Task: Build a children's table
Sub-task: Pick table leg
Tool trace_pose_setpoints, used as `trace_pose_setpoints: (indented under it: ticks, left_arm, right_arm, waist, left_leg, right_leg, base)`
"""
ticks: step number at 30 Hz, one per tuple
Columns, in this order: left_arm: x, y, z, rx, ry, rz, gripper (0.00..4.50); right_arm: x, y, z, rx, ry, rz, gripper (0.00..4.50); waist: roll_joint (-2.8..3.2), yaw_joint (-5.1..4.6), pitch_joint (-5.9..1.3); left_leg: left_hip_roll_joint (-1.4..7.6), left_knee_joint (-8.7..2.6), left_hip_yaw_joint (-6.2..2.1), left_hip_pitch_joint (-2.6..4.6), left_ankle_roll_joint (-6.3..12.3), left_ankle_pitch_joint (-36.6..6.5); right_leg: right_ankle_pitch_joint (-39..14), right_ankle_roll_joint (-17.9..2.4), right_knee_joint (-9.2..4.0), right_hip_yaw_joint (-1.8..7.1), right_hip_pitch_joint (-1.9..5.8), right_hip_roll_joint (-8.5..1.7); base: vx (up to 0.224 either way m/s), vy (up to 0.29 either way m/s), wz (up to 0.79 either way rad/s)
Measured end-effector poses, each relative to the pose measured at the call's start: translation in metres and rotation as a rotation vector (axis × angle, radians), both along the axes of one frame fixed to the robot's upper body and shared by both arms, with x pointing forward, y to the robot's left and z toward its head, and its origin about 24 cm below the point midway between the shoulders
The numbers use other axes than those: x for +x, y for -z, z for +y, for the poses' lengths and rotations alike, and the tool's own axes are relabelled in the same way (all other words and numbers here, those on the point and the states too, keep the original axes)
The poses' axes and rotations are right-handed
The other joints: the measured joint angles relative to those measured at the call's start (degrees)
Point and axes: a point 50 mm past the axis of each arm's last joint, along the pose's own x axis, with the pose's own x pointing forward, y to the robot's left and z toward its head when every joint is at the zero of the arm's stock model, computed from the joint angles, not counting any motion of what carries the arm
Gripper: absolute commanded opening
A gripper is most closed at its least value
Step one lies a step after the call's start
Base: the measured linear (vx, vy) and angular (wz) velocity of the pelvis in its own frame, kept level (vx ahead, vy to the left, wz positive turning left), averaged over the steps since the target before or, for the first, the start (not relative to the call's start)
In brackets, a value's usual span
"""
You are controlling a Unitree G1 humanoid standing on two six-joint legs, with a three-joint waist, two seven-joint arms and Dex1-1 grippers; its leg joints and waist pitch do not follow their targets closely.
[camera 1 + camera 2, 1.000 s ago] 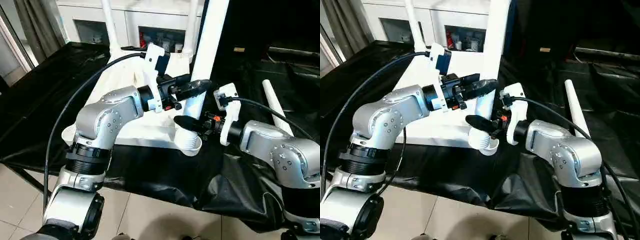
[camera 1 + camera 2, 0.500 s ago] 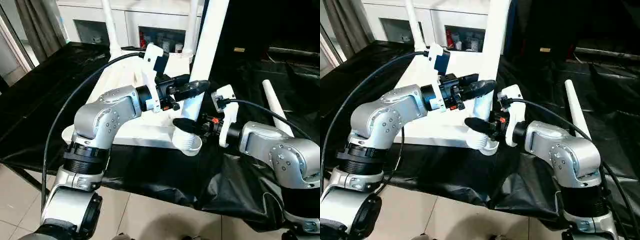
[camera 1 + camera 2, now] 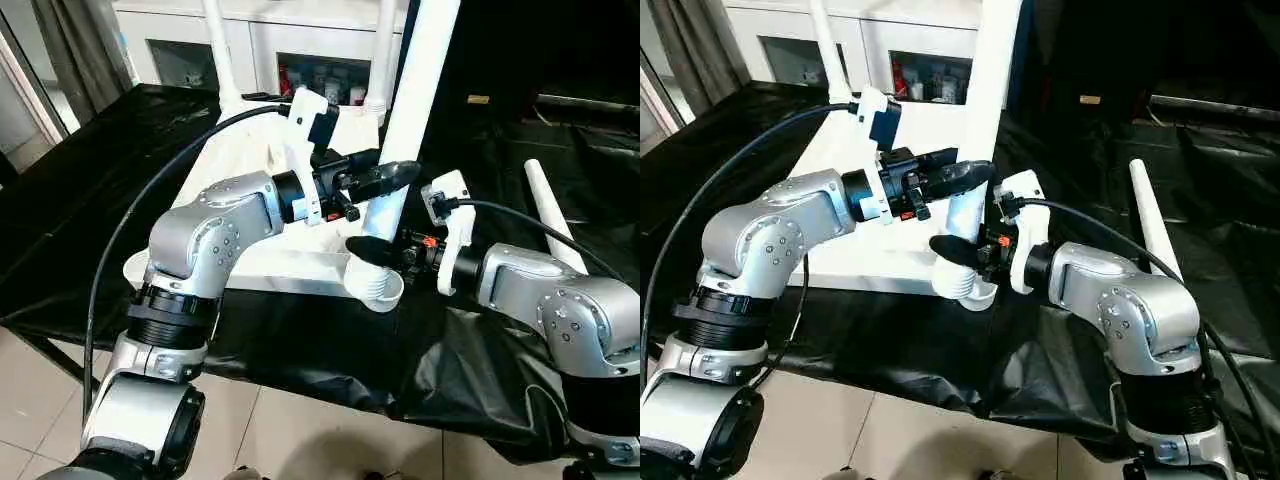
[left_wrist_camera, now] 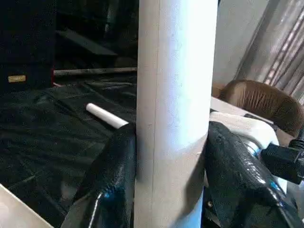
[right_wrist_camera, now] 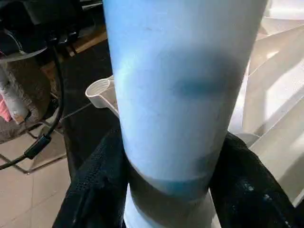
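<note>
We clamp the upright table leg (image 3: 410,120) with left jaws (image 3: 372,180) above and right jaws (image 3: 372,250) below, steadying it over the upturned top's corner socket (image 3: 378,288).

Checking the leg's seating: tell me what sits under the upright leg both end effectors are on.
The upright leg is held over a round corner socket of the tabletop. The leg's ribbed end shows below the right end effector, not seated in the socket.

tabletop (image 3: 262,262): white, underside up on black sheet | leg (image 3: 413,95): upright over near corner socket | spare leg (image 3: 553,213): lying apart
</note>
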Motion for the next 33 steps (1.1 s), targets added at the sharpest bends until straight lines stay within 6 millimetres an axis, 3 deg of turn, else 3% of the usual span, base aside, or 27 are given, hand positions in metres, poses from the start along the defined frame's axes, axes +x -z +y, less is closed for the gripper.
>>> trace_pose_setpoints:
  ticks: [1,2,8,14,18,20,24,27,33]
  left_arm:
    - [0.000,0.000,0.000,0.000,-0.001,0.000,1.85]
    - [0.000,0.000,0.000,-0.001,-0.001,0.004,2.41]
    - [0.000,-0.007,0.003,-0.097,-0.003,0.052,2.97]
    - [0.016,-0.032,0.017,-0.296,-0.243,-0.079,3.01]
    - [0.025,-0.036,0.040,-0.340,-0.328,-0.097,3.01]
    - [0.026,-0.025,0.047,-0.231,-0.327,-0.129,3.01]
    - [0.025,0.029,0.051,0.144,-0.249,-0.154,3.01]
    - [0.017,0.066,0.048,0.405,-0.110,-0.162,3.01]
    - [0.011,0.105,0.051,0.643,0.056,-0.161,3.01]
  right_arm:
    - [0.000,0.000,0.000,0.001,0.000,0.001,1.91]
    - [0.000,0.000,0.000,0.002,0.000,0.001,1.91]
    - [0.002,0.000,-0.001,0.009,0.008,-0.013,1.91]
    - [0.012,-0.006,0.000,0.070,0.112,-0.102,1.90]
    - [0.026,-0.009,-0.014,0.061,0.295,-0.165,1.89]
    - [0.029,-0.007,-0.021,0.013,0.358,-0.187,1.89]
    - [0.028,0.001,-0.030,-0.110,0.393,-0.264,1.89]
    - [0.024,0.010,-0.029,-0.109,0.375,-0.242,1.89]
    - [0.023,0.012,-0.028,-0.106,0.369,-0.243,1.89]
  waist:
    - [0.00,0.00,0.00]
    - [0.00,0.00,0.00]
    - [-0.14,0.01,0.01]
    - [-0.24,-0.04,0.01]
    - [-0.26,-0.08,0.00]
    - [-0.25,-0.11,-0.01]
    - [-0.26,-0.13,0.00]
    - [-0.26,-0.16,0.00]
    - [-0.24,-0.28,-0.01]
  left_leg:
    - [0.00,0.00,0.00,0.00,0.00,0.0]
    - [0.00,0.00,0.00,0.00,0.00,0.0]
    - [0.00,0.02,0.00,0.00,0.00,0.0]
    - [0.00,0.07,0.00,-0.03,0.00,0.0]
    - [0.00,0.06,-0.01,-0.01,0.00,0.0]
    - [-0.01,0.05,-0.01,-0.02,0.00,0.0]
    - [-0.01,0.05,-0.01,-0.03,0.01,0.0]
    - [0.00,0.04,-0.01,0.00,0.00,0.0]
    - [0.00,0.04,0.00,0.23,-0.22,-0.1]
  right_leg:
    - [0.0,0.0,0.00,0.00,0.00,0.00]
    - [0.0,0.0,0.00,0.00,0.00,0.00]
    - [0.0,0.0,0.03,0.00,-0.01,0.00]
    - [0.0,0.0,0.03,0.00,-0.01,0.00]
    - [0.0,0.0,0.03,0.00,-0.01,0.00]
    - [0.0,0.0,0.04,0.01,-0.05,0.00]
    - [0.0,0.1,0.02,0.04,-0.14,0.00]
    - [0.0,0.1,0.04,0.05,-0.16,0.00]
    - [0.0,0.0,0.16,0.14,-0.06,-0.01]
  base:
    - [0.000,0.000,0.00]
    - [0.000,0.000,0.00]
    - [0.000,0.000,0.00]
    - [0.000,0.000,0.00]
    - [0.000,0.000,0.00]
    - [0.000,0.000,0.00]
    - [0.000,0.000,0.00]
    - [0.000,0.000,0.00]
    - [0.000,0.000,0.00]
